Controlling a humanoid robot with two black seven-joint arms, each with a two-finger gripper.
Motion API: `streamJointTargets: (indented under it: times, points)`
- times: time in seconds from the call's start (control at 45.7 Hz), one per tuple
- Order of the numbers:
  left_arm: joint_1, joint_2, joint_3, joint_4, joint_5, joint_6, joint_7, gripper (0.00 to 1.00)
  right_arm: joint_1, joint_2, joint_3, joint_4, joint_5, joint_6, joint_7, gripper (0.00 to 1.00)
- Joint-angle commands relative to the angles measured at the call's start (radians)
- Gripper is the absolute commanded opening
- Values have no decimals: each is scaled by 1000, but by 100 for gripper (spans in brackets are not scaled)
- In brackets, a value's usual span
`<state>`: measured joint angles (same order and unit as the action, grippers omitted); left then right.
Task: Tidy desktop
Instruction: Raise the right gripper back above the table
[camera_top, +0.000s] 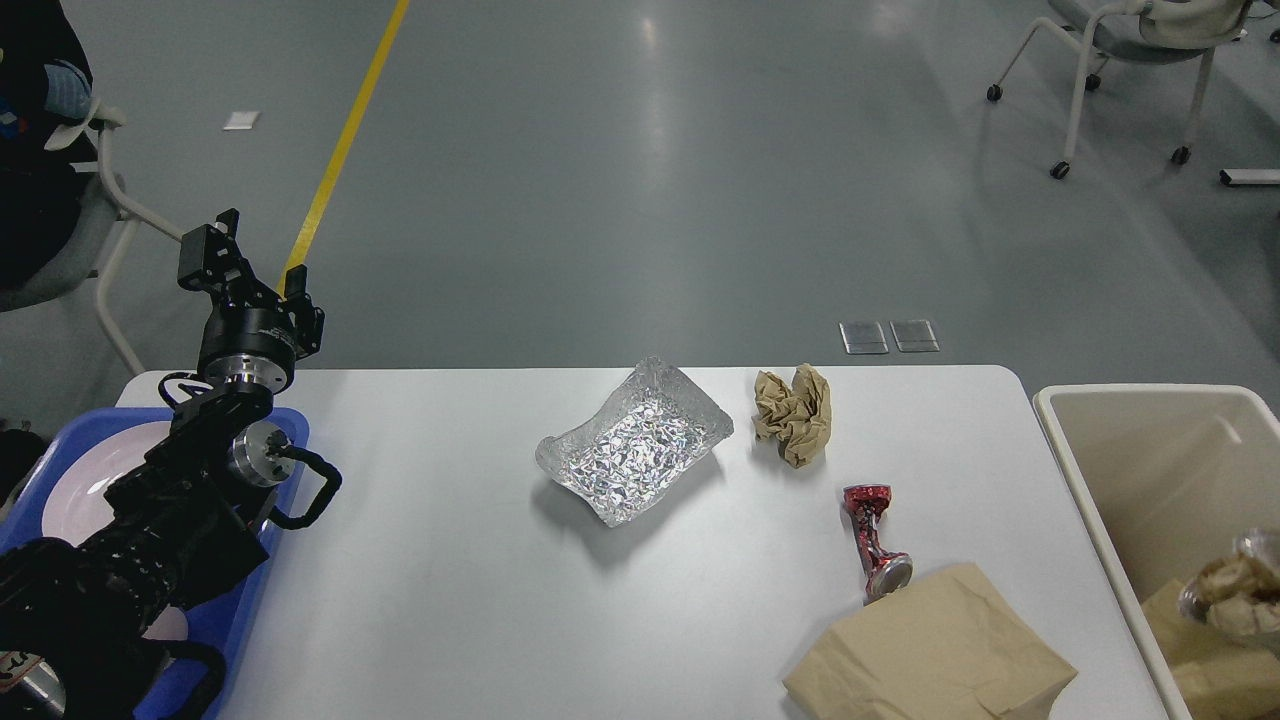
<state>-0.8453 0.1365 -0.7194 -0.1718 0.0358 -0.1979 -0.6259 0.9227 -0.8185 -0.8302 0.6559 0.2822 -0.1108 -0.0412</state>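
Tabletop (480, 600): white, wide, spreads out to the right of my left tool (232, 258). Beige bin (1090, 470) stands at its far right edge, well away from the tool; inside it lie a foil piece with crumpled brown paper (1235, 590) and flat brown paper. Blue tray (235, 620) under my left arm, holding a white plate (85, 475). Brown paper bag (930, 655) lies flat, near right corner. Crumpled foil tray (635, 455) mid-tabletop, empty. Brown paper wad (795, 413) just beyond it to the right. Crushed red can (875, 540) touches the bag's edge. Left tool raised above the tabletop's left corner, fingers apart, holding nothing. Right tool out of view.
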Motion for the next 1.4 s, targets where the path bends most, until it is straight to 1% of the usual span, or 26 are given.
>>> streamJointTargets:
  times: [0.0,0.153,0.307,0.394,0.438,0.57,0.679,0.789,0.964,1.117,1.183,1.249,1.314,1.38]
  points:
    - [0,0,0,0,1,0,0,96,-13,27,-1,-7,2,0,-2,100]
    - [-1,0,0,0,1,0,0,96,21,85,-4,-10,0,0,0,100]
    - [-1,0,0,0,0,0,0,96,171,153,-59,-1,0,0,-2,100]
    - [-1,0,0,0,1,0,0,96,281,229,-133,7,0,6,-2,100]
    - [-1,0,0,0,1,0,0,96,347,289,-200,13,0,17,-2,100]
    - [-1,0,0,0,0,0,0,96,519,415,-320,85,0,54,-3,100]
    - [-1,0,0,0,1,0,0,96,675,475,-346,203,2,131,-2,100]
    - [0,0,0,0,1,0,0,96,835,512,-346,312,3,247,-2,100]
    - [0,0,0,0,0,0,0,96,1013,559,-351,406,5,497,-2,100]
    - [0,0,0,0,0,0,0,96,1202,559,-356,475,3,759,-2,100]
    - [-1,0,0,0,1,0,0,96,1260,555,-356,484,2,841,-2,100]
    - [0,0,0,0,0,0,0,96,1269,556,-354,478,-3,861,-2,100]
    - [0,0,0,0,1,0,0,96,1214,559,-340,458,-6,810,-2,100]
    - [-1,0,0,0,-1,0,0,96,1110,561,-328,424,-8,728,-2,100]
